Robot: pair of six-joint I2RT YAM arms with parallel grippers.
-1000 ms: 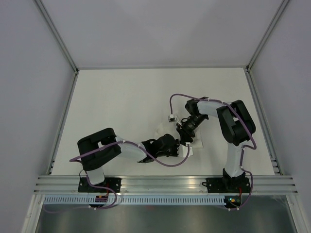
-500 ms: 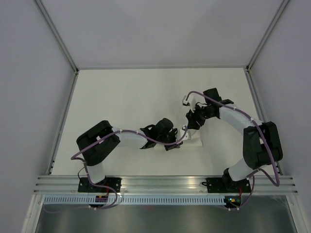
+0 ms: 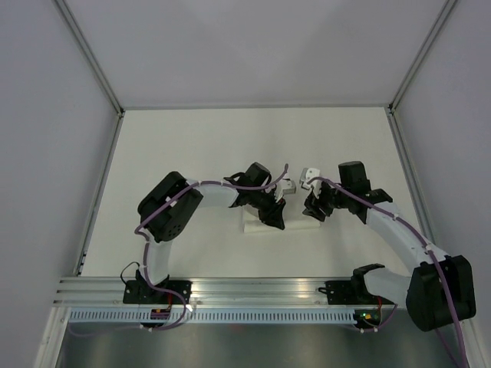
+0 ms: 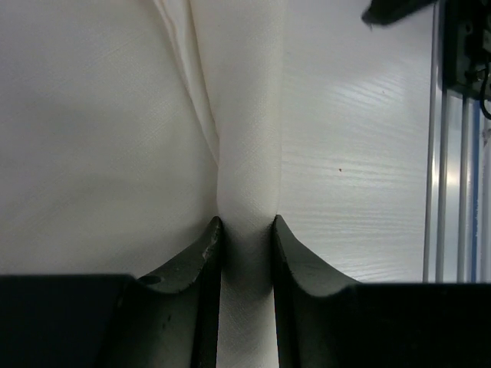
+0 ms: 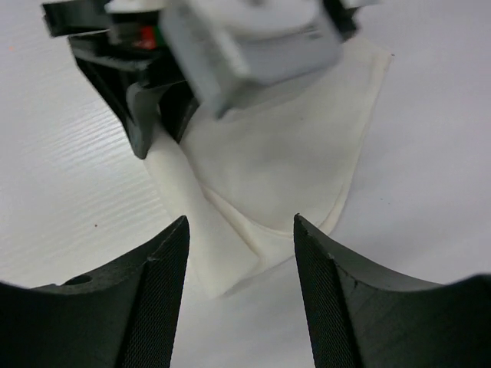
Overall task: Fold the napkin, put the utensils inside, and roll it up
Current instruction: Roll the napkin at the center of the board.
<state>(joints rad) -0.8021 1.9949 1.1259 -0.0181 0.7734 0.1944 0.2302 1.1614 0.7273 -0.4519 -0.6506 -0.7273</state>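
**A:** So, where's the napkin (image 3: 252, 225)?

**B:** On the tabletop (image 3: 192, 146), approx. mid-width, closer to the near edge than the far one. It's thin white cloth w/ a fine weave, part flat, part gathered into a long soft ridge.

**A:** Left gripper (image 4: 245, 230)?

**B:** Clamped on that ridge. Its dark, smooth, curved fingers (image 4: 205, 257) press from both sides. The cloth is pinched narrow btwn them and fans wider beyond.

**A:** Right gripper (image 5: 239, 226)?

**B:** Spread wide, nothing held. It's at the napkin's rounded, layered end, opp. the left one. Can't tell if it touches. Its pads (image 5: 161, 284) are matte black w/ fine ribbing.

**A:** Surface?

**B:** White, faint wood-grain lines, slight sheen. A grooved aluminium rail (image 4: 445, 153) runs along the near edge.
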